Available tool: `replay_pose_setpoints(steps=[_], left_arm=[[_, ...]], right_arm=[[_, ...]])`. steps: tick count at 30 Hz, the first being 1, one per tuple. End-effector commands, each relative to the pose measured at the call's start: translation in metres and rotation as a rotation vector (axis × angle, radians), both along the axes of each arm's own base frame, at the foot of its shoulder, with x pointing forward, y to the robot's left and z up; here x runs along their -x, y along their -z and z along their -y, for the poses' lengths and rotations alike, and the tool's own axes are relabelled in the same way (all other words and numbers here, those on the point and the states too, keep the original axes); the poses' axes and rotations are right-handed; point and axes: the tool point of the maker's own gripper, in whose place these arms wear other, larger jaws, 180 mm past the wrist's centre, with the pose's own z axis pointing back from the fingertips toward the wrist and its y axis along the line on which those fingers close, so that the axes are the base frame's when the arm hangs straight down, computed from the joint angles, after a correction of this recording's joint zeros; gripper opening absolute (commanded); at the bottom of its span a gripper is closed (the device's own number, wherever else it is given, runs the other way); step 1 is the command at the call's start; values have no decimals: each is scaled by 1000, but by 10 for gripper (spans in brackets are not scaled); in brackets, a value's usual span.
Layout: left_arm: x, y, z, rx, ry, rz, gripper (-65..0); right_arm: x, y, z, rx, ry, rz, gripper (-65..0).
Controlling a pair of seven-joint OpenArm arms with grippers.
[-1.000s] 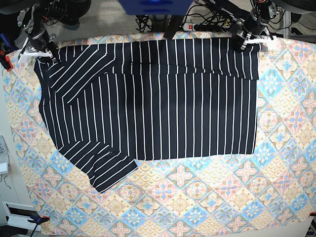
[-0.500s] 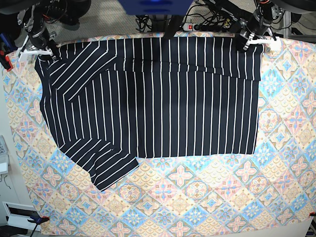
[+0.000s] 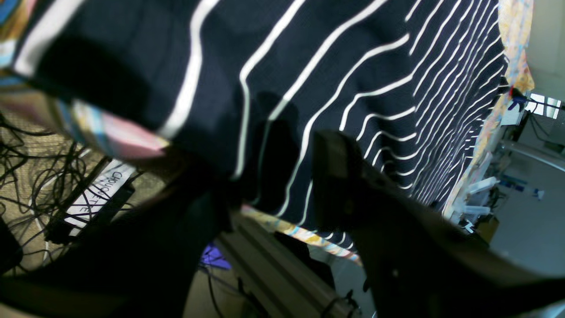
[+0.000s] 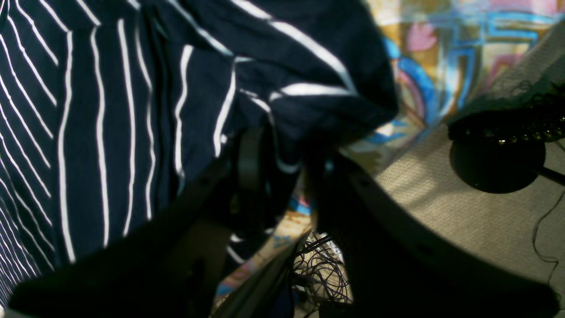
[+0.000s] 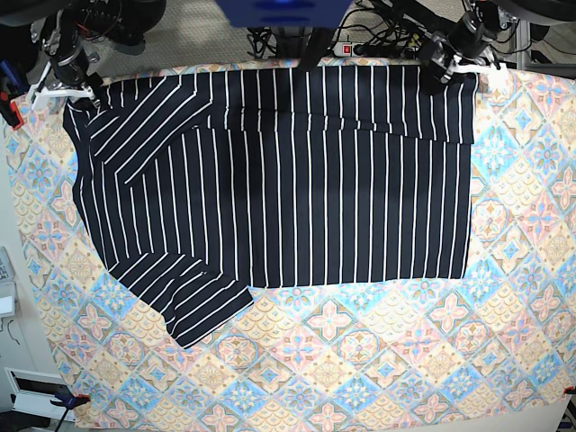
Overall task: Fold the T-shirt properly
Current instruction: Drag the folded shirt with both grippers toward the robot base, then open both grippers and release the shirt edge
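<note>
Navy pinstriped T-shirt lies flat on your tablecloth, its far edge folded over along the table's far side. You have bare cloth near and right. Left gripper stands parted over the far right corner, holding nothing. Right gripper sits at the far left corner; bunched fabric hides its grip, so I cannot tell.

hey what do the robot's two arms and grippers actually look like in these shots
Both arms are black, jointed metal with dark cables along them. In the base view the left gripper and the right gripper each show a white piece near the fingers. In the wrist views the fingers are broad, dark, curved blades with small screw holes; the right ones look the same. No readable markings on them.
</note>
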Motion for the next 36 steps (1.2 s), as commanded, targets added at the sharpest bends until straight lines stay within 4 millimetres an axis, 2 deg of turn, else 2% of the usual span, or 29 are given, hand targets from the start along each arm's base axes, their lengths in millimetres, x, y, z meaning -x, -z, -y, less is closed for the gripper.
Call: replay_pose_setpoints(steps=[1, 9, 13, 17, 20, 29, 36], left_arm=[[19, 8, -6, -30, 13, -82, -389], [37, 9, -7, -32, 12, -118, -390], [41, 5, -25, -62, -26, -119, -392], [39, 3, -33, -76, -44, -111, -393], [32, -1, -32, -78, -39, -92, -394], [3, -25, -27, -102, 2, 6, -396], [-18, -47, -23, -126, 36, 80, -396]], right_arm=[[0, -11, 16, 40, 19, 24, -477], [21, -20, 40, 71, 117, 28, -475], [28, -25, 52, 89, 151, 30, -475], [31, -22, 49, 58, 144, 5, -473], [30, -22, 47, 49, 136, -1, -460], [6, -51, 41, 96, 94, 81, -409], [-5, -66, 40, 122, 69, 119, -409]])
